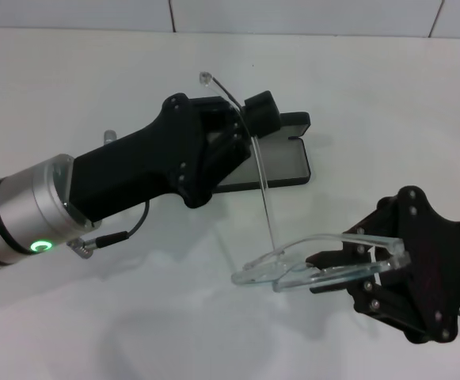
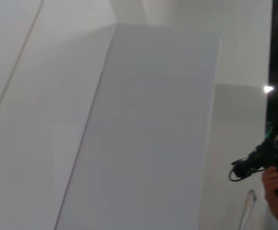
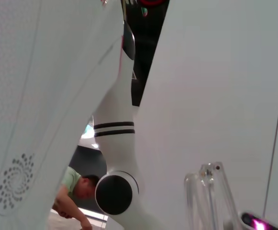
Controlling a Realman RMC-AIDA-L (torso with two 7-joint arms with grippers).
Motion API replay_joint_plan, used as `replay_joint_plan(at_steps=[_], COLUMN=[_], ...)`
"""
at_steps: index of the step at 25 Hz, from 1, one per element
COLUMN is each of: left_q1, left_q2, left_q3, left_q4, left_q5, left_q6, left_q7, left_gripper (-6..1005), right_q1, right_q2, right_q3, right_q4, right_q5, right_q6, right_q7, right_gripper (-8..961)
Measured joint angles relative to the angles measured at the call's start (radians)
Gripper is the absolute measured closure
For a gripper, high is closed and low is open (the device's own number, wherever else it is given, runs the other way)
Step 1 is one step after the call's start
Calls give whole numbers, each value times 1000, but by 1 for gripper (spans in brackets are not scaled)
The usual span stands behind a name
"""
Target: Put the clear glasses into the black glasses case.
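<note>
On the white table (image 1: 95, 79), the black glasses case (image 1: 281, 162), a rectangular hard shell lying open with grey lining up, sits partly hidden under the left gripper (image 1: 249, 119), whose jaws pinch 1 thin temple arm. The right gripper (image 1: 336, 265) clamps the front frame of the clear glasses (image 1: 309, 265), transparent colourless plastic, held near but apart from the case. Folding that upright temple flat first looks wise, since it would otherwise foul the case.

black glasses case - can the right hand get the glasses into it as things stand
Probably not yet: the left hand sits over the open black glasses case, gripping a temple of the clear glasses that the right hand holds by the front.
</note>
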Motion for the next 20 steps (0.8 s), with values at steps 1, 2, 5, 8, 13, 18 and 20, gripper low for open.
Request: replay_joint_plan(at_steps=[1, 2, 5, 8, 13, 18, 20], left_q1=[-2, -3, -4, -8, -13, -13, -14], left_q2=[0, 0, 0, 0, 1, 1, 1], left_q3=[2, 4, 19, 43, 71, 103, 119], left_q4=[0, 0, 1, 3, 13, 33, 38], left_q5=[0, 0, -1, -1, -1, -3, -9], left_q6=[9, 19, 48, 66, 74, 77, 77], left_q7=[2, 8, 40, 51, 50, 46, 45], left_gripper=[923, 923, 923, 923, 923, 923, 923], right_q1=[0, 0, -1, -3, -5, -4, -4], right_q2=[0, 0, 0, 0, 0, 0, 0], right_q3=[0, 0, 0, 0, 0, 0, 0], right_q4=[0, 1, 1, 2, 11, 13, 13], right_q5=[0, 0, 1, 1, 18, 24, 24], right_q6=[3, 6, 17, 28, 43, 76, 83], right_q7=[0, 0, 1, 1, 5, 32, 37], right_gripper=[898, 898, 898, 898, 897, 897, 897])
